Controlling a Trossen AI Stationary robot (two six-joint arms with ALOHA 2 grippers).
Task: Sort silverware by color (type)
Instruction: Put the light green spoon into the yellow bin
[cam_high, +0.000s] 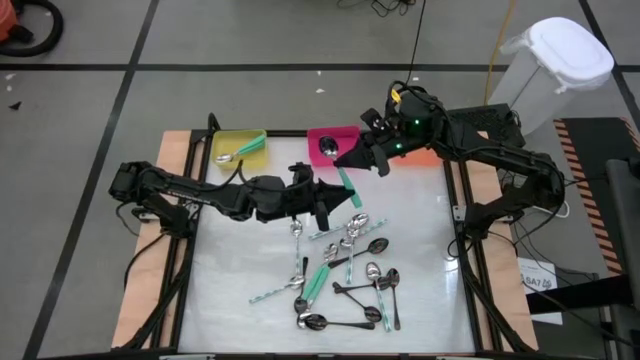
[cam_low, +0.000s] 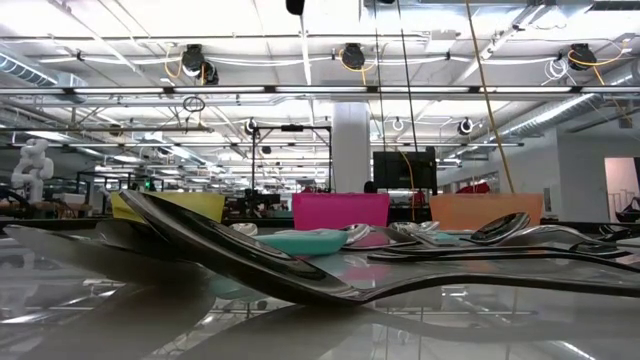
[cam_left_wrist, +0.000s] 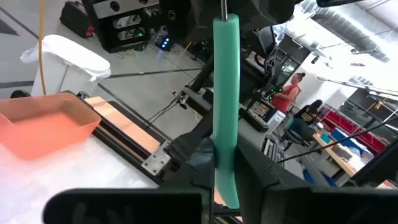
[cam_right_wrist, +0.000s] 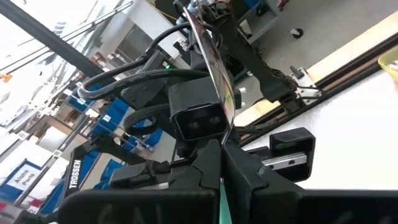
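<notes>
We read this as a handover. Just in front of the shallow pink plastic bin (cam_high: 345, 133), the teal-handled metal spoon (cam_high: 348, 187) hangs in the air between the left gripper (cam_high: 322, 208) and the right gripper (cam_high: 362, 160). The left jaws are pinching the far end of its teal handle. The right jaws look pressed onto the same spoon near where the teal meets the metal, though the high view is too crowded for us to be sure both grips are firm. The pass makes sense to us: the yellow plastic bin (cam_high: 252, 140), left of the pink one, already holds a teal-handled spoon and lies on the left arm's side. The pink bin looks empty, and the orange plastic bin (cam_high: 425, 155) to its right is mostly hidden under the right arm. The loose heap of spoons (cam_high: 345, 270), which mixes teal, silver and dark ones, lies farther out from the pink bin on the glossy white bench (cam_high: 240, 270). Around it are grey floor tiles, a white lidded waste bin (cam_high: 560, 60) and an open workshop with ceiling pipes, where people sit at distant desks.
</notes>
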